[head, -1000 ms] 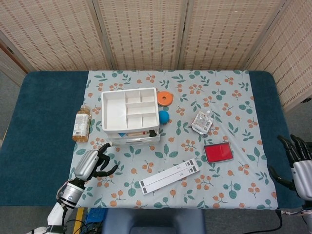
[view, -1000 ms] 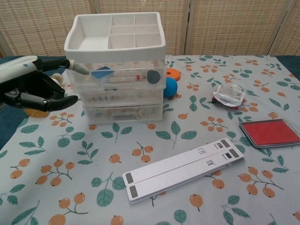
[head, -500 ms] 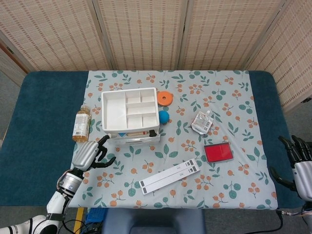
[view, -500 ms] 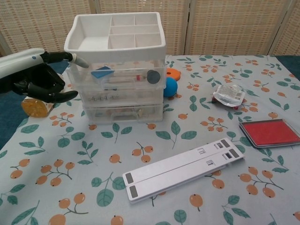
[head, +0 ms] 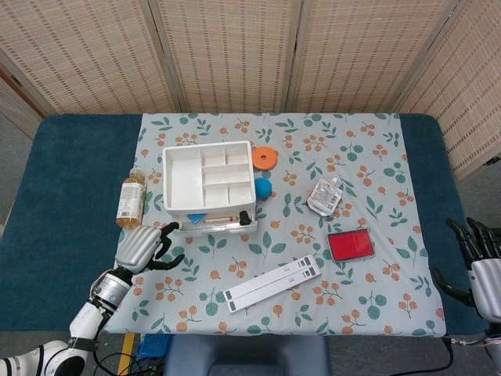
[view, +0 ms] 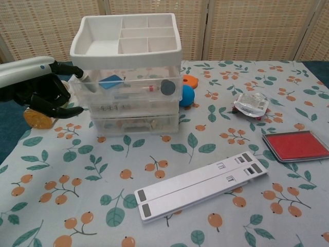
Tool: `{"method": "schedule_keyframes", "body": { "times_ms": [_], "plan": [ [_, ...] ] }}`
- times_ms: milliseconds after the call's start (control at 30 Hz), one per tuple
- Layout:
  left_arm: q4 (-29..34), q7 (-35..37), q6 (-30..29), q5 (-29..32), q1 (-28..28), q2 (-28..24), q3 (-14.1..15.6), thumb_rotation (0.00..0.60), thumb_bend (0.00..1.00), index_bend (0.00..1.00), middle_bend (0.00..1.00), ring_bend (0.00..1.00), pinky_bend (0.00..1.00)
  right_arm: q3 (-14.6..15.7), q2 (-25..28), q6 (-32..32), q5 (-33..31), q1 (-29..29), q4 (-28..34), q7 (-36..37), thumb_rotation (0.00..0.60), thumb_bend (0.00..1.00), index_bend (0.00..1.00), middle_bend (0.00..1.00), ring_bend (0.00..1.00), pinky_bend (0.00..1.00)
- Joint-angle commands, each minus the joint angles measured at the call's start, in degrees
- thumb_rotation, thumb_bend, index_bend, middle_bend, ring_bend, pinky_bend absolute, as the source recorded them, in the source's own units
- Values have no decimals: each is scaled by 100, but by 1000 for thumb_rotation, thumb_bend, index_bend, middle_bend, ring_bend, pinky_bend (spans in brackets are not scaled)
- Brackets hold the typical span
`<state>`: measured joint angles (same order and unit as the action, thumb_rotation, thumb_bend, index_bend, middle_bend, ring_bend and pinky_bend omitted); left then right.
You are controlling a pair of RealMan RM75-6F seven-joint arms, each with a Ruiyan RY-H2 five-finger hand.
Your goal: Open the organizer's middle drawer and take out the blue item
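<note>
The clear three-drawer organizer (view: 134, 105) with a white divided tray on top (head: 208, 175) stands left of centre on the floral cloth. A flat blue item (view: 110, 81) and a dark round piece (view: 167, 86) show through the upper drawer's front. My left hand (view: 38, 92) is at the organizer's left side, holding nothing. One outstretched fingertip (view: 82, 77) touches the upper drawer's left front corner, and the other fingers are curled. In the head view this left hand (head: 142, 246) lies just in front of the drawers. My right hand (head: 481, 254) hangs off the table's right edge with fingers spread.
A tea bottle (head: 131, 198) lies left of the organizer. A blue ball (view: 187, 95) and an orange disc (head: 265, 158) are on its right. A clear pouch (view: 250, 104), a red pad (view: 295, 145) and two white strips (view: 201, 184) lie on the cloth.
My left hand has moved down and in toward the organizer, and its fingertip now meets the upper drawer's corner. The right hand has barely moved.
</note>
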<state>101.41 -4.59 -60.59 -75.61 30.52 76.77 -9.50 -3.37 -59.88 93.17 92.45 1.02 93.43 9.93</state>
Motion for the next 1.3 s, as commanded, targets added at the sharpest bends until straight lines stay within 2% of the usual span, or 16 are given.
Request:
{"method": "schedule_keyframes", "body": {
  "times_ms": [33,833,1033,1200,1300],
  "plan": [
    [35,-30,-4,-64,10,-80,52,600,297,341,881,1000,1000,-5,3,-7,-4,6,7,-6,600,328,0,141,29,42],
    [571,-45,-88,-613,-96,-660,560,600,297,389,882,1000,1000,-11,17,-7,-8,11,50,-45,600,328,0,142,34,42],
    [615,-17,-96,-640,-88,-697,582,600,297,351,882,1000,1000,-18,29,7,-20,3,50,-48,600,328,0,142,36,42],
    [664,-1,-223,-781,-135,-785,614,600,297,270,882,1000,1000,-40,98,33,-12,4,95,-90,600,329,0,142,36,42],
    [505,-138,-617,-966,-233,-686,536,600,297,273,885,1000,1000,-63,140,58,-5,7,144,-122,600,328,0,142,36,42]
  ]
}}
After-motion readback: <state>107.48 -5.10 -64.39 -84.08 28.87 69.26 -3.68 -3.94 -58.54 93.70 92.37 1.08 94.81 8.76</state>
